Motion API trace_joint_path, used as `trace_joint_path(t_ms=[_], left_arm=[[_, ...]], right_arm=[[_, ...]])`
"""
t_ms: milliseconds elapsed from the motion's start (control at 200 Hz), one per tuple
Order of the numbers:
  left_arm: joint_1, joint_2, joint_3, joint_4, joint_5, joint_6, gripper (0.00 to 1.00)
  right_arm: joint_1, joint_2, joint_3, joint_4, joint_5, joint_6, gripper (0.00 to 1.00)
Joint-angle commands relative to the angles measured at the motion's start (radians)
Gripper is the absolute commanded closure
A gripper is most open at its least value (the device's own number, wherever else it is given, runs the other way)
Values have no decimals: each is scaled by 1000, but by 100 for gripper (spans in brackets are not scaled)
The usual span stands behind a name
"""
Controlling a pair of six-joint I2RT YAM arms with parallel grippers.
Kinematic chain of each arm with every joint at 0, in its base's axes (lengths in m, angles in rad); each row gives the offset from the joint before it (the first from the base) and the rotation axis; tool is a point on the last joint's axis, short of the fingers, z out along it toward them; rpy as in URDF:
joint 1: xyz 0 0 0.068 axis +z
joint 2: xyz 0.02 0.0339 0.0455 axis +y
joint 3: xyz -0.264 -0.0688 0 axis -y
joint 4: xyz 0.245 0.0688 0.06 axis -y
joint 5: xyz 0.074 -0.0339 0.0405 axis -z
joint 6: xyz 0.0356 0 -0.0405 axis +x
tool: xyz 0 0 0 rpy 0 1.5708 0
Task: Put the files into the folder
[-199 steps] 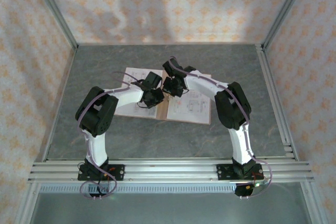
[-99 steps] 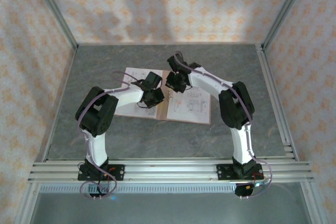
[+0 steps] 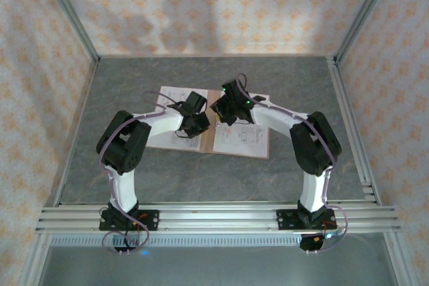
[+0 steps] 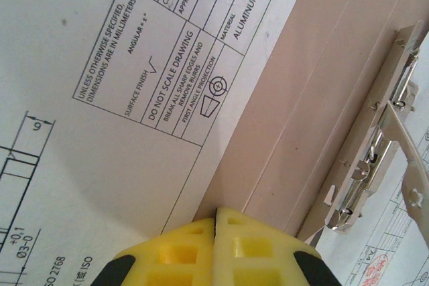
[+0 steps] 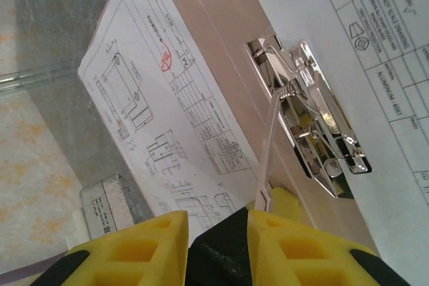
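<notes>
The pinkish-brown folder [image 3: 213, 140] lies open on the grey table, with a metal clip [image 5: 315, 132] along its spine. A white printed sheet [image 3: 167, 98] lies on its left half and another [image 3: 242, 135] on its right half. My left gripper [image 3: 196, 127] is shut, its yellow fingertips [image 4: 216, 218] pressed down where the sheet [image 4: 100, 65] meets the spine [image 4: 315, 85]. My right gripper [image 3: 224, 110] hovers over the spine, open [image 5: 218, 232]. The clip's thin white lever [image 5: 268, 152] stands raised and its tip rests against the inner edge of the right finger [image 5: 295, 246].
Aluminium rails [image 3: 214, 218] run along the near edge and up both sides [image 3: 348, 118]. Patterned walls close in the table on three sides. A small grey motor on my right arm shows beside the sheet's edge. Bare grey table [image 3: 201, 179] lies in front of the folder.
The right arm's elbow has swung out to the right and its gripper has turned and risen slightly over the spine. The left arm and the folder have stayed in place.
</notes>
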Motion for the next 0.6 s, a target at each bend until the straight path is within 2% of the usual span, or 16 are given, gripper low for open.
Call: trace_joint_path(t_ms=[0, 380, 595], left_arm=[[-9, 74, -43, -108, -58, 12, 100], [-8, 76, -42, -107, -57, 11, 100], [-8, 78, -45, -101, -57, 9, 100]], right_arm=[[11, -1, -30, 75, -26, 74, 70], [19, -8, -51, 30, -4, 66, 70], [23, -19, -89, 61, -3, 72, 69]])
